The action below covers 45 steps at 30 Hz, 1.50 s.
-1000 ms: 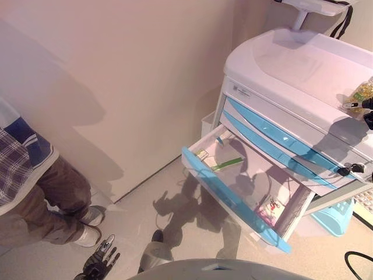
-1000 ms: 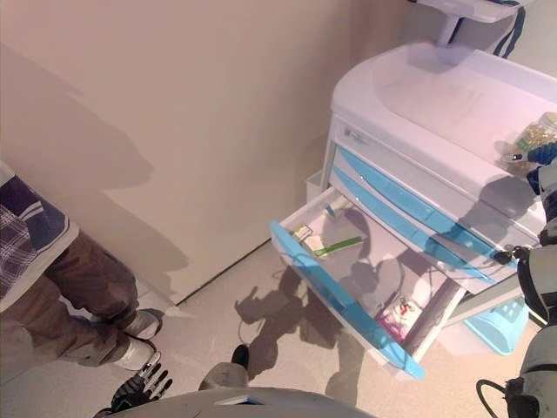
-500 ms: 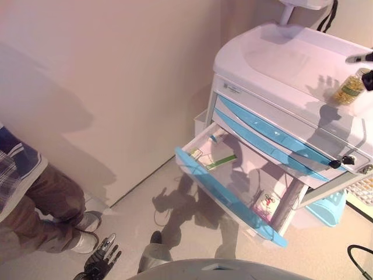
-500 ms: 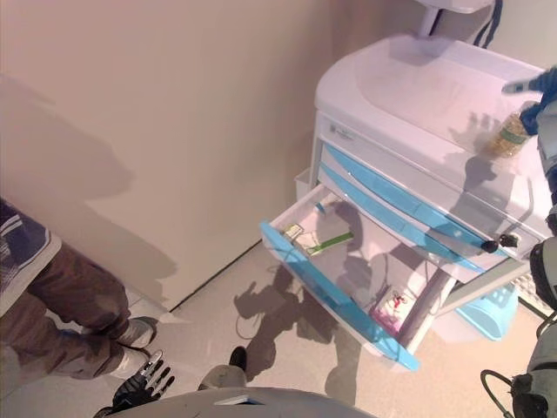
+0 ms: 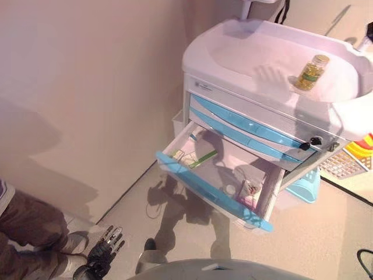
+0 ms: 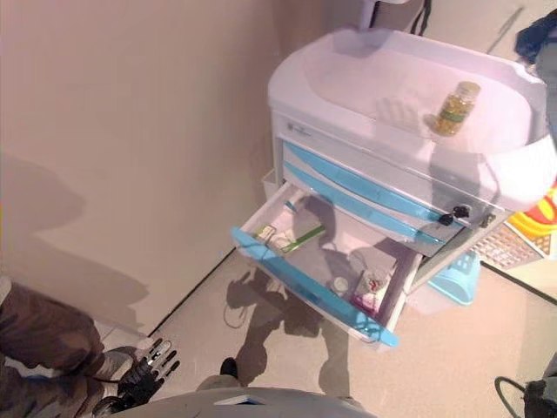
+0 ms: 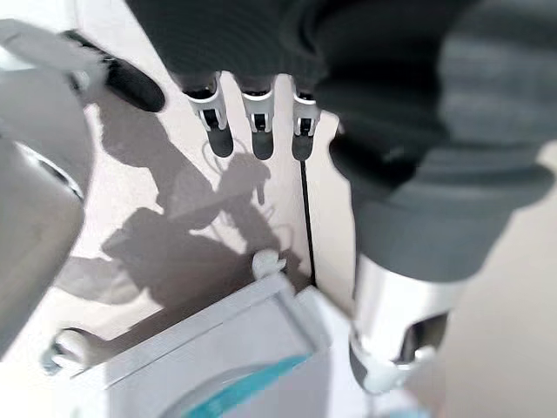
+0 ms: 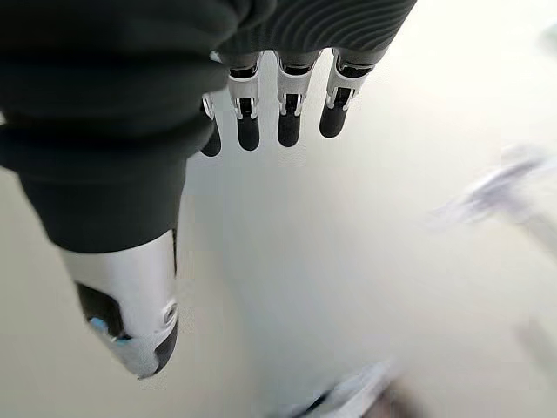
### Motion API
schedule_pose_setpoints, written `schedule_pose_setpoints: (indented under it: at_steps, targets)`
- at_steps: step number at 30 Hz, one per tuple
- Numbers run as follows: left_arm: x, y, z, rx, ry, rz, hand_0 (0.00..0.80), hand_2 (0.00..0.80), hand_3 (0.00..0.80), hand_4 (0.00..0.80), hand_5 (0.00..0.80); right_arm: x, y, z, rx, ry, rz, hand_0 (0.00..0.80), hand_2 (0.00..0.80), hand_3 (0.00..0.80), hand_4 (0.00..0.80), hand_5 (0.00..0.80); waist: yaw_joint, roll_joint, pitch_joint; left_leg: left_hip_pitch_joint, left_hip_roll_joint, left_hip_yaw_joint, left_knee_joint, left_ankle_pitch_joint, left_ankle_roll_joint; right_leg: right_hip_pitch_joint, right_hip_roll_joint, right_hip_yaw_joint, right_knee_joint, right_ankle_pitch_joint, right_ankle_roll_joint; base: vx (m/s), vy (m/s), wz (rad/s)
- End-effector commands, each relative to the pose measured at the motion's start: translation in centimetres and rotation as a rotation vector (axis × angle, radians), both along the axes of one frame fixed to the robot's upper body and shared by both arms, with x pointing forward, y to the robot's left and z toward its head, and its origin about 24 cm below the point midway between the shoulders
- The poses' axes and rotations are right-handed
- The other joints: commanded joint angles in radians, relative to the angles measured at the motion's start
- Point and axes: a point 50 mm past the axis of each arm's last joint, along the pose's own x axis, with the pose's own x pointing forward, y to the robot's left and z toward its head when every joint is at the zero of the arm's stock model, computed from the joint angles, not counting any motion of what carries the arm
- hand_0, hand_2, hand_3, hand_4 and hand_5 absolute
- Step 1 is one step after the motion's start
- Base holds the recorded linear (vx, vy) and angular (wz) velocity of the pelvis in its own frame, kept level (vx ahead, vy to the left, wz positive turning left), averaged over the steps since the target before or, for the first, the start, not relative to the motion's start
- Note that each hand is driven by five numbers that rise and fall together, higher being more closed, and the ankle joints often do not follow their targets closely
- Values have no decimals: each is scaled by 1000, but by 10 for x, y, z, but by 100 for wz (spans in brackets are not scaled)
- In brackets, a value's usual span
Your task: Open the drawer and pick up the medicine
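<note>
A white cart with blue drawer fronts stands by the wall. Its lowest drawer is pulled open. Inside lie a green-and-white box, a small box, a small white round thing and a pink packet. A clear bottle of yellow capsules stands upright on the cart top, alone. My right hand is up at the far right, apart from the bottle, fingers straight and empty. My left hand hangs low at the left, open and empty.
A person's legs and shoes are at the lower left, close to my left hand. A light blue basket sits on the floor beside the cart, with a white mesh basket holding a red-and-yellow thing further right. The wall runs along the left.
The camera has turned, so the cart sits further left. The bottle, at my right hand a second ago, now stands free on the cart top and the hand has drawn away.
</note>
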Motion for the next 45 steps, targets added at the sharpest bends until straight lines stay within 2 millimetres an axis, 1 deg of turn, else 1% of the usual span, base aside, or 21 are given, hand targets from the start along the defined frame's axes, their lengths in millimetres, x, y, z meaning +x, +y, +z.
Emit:
schedule_pose_setpoints:
  at_steps: [1,2,4,5,6,7,8,9,11,18,25,27,29,31,33,34,37,39,40,41,45]
  targets:
    - [28,7,17,180,-63,-262,0,0,0,0,0,-12,42,-30,-133,155,333,0,0,0,0,0,6,17,-24,14,14,-30,128,-152,40,-80,-23,-14,81,35,-26,-35,-11,-19]
    - [32,6,18,211,-66,-305,0,0,0,0,0,-18,53,-42,-162,185,407,0,0,0,0,0,-5,19,-27,14,15,-24,126,-151,40,-85,-22,-8,79,39,-25,-28,-13,-25]
    - [40,4,21,255,-75,-376,0,0,0,0,0,-27,67,-60,-191,260,544,0,0,0,0,0,-18,22,-26,18,18,-11,125,-151,39,-87,-20,1,78,41,-24,-37,-13,-29]
    - [47,2,23,300,-77,-441,0,0,0,0,0,-34,80,-75,-221,305,638,0,0,0,0,0,-32,27,-24,22,21,-1,125,-152,37,-89,-19,6,78,42,-23,-41,-10,-26]
    - [50,1,24,316,-83,-466,0,0,0,0,0,-37,83,-80,-219,324,669,0,0,0,0,0,-34,28,-24,23,22,3,125,-152,36,-89,-19,8,77,43,-22,-59,-12,-23]
    - [59,-3,27,345,-103,-519,0,0,0,0,0,-43,92,-94,-210,387,761,0,0,0,0,0,-50,32,-21,26,24,15,127,-154,34,-92,-18,14,77,44,-21,-40,-9,-26]
    - [59,-3,27,351,-103,-535,0,0,0,0,0,-44,93,-95,-210,393,766,0,0,0,0,0,-50,31,-21,27,24,17,127,-154,34,-92,-18,15,77,44,-21,-63,-5,-30]
    - [68,-7,30,386,-126,-582,0,0,0,0,0,-48,100,-109,-203,436,821,0,0,0,0,0,-64,35,-19,31,25,29,128,-157,33,-94,-16,23,72,49,-19,-55,4,-27]
    - [76,-12,34,404,-153,-641,0,0,0,0,0,-53,103,-119,-198,459,866,0,0,0,0,0,-78,40,-17,34,26,40,129,-158,32,-98,-14,32,68,53,-17,-69,7,-21]
    - [91,-28,41,521,-221,-821,0,0,0,0,0,-65,107,-138,-136,542,967,0,0,0,0,0,-117,46,-9,38,30,78,128,-158,27,-115,-10,54,52,70,-10,-59,-2,-12]
    - [105,-41,39,710,-233,-1050,0,0,0,0,0,-73,113,-182,-5,867,1097,0,0,0,0,0,-167,49,14,33,37,113,144,-167,30,-159,-7,85,65,79,-3,-42,-22,-14]
    - [110,-46,37,784,-245,-1120,0,0,0,0,0,-76,116,-198,58,997,1156,0,0,0,0,0,-193,53,34,31,42,128,157,-173,30,-181,-7,99,77,80,-2,-67,-10,-22]
    - [119,-50,41,831,-270,-1150,0,0,0,0,0,-76,118,-213,142,1115,1193,0,0,0,0,0,-216,57,55,24,44,140,169,-177,27,-206,-6,117,86,83,-3,-55,21,-31]
    - [128,-50,45,862,-290,-1143,0,0,0,0,0,-77,120,-225,183,1189,1216,0,0,0,0,0,-235,63,75,19,45,149,173,-177,25,-228,-5,130,95,85,-5,-71,47,-29]
    - [143,-49,54,912,-325,-1109,0,0,0,0,0,-82,121,-239,288,1299,1268,0,0,0,0,0,-264,69,111,5,46,163,179,-176,21,-262,-2,155,104,89,-9,-96,54,-28]
    - [145,-49,55,919,-331,-1104,0,0,0,0,0,-82,121,-241,302,1306,1274,0,0,0,0,0,-267,69,115,3,46,165,180,-176,21,-266,-1,158,106,89,-9,-71,31,-32]
    - [160,-48,66,975,-387,-1059,0,0,0,0,0,-89,119,-252,413,1398,1325,0,0,0,0,0,-297,73,148,-17,51,178,194,-177,17,-304,4,186,119,92,-16,-48,28,-27]
    - [172,-40,79,1016,-422,-996,0,0,0,0,0,-95,113,-259,444,1446,1349,0,0,0,0,0,-321,74,174,-32,55,187,211,-180,13,-336,10,205,138,91,-20,-26,49,-20]
    - [178,-36,84,1026,-432,-969,0,0,0,0,0,-97,110,-262,450,1458,1349,0,0,0,0,0,-333,77,184,-29,55,181,221,-200,6,-338,9,209,150,72,-13,8,63,-26]
    - [182,-32,90,1041,-441,-944,0,0,0,0,0,-98,108,-264,450,1464,1351,0,0,0,0,0,-343,77,193,-33,56,185,227,-201,4,-346,11,215,156,71,-14,33,53,-29]
    - [194,-17,106,1071,-460,-863,0,0,0,0,0,-102,97,-270,500,1506,1347,0,0,0,0,0,-374,79,217,-41,60,197,248,-191,-2,-368,24,238,167,69,-23,21,19,-27]
